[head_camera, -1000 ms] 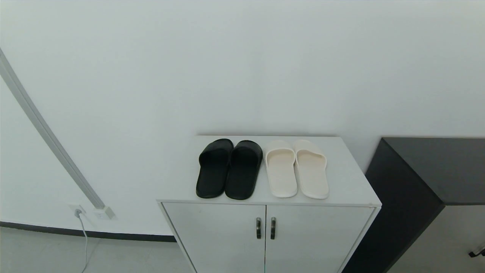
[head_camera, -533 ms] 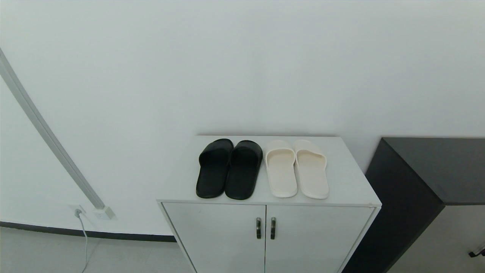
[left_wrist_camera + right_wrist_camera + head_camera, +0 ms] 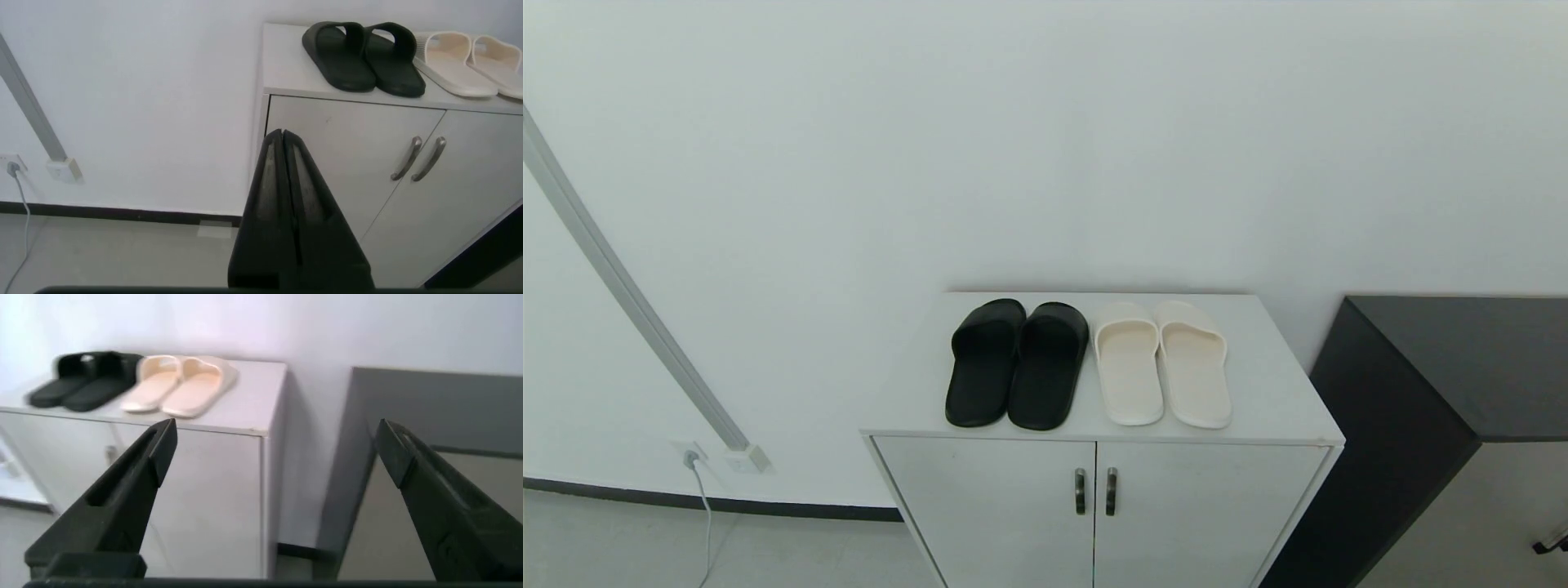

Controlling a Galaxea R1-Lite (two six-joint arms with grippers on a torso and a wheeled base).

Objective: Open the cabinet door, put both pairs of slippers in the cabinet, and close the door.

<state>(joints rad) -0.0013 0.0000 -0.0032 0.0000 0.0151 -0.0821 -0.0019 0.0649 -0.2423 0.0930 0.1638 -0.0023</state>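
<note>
The white cabinet point(image 3: 1282, 408) is seen against the wall with both doors point(image 3: 988, 514) shut, and a dark cabinet point(image 3: 1421, 392) is set just beside it. On its top the black slippers point(image 3: 1013, 367) and the cream slippers point(image 3: 1164, 367) are laid side by side. The left claw point(image 3: 283, 143) is pressed narrow, finger against finger, apart from the cabinet. The right claw point(image 3: 276, 433) is spread wide. The door handles point(image 3: 1080, 490) are left untouched.

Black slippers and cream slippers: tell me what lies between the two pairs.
In the head view, only a narrow bare strip of the white cabinet top separates the black rubber slide slippers from the cream rubber slide slippers; nothing else lies there.
</note>
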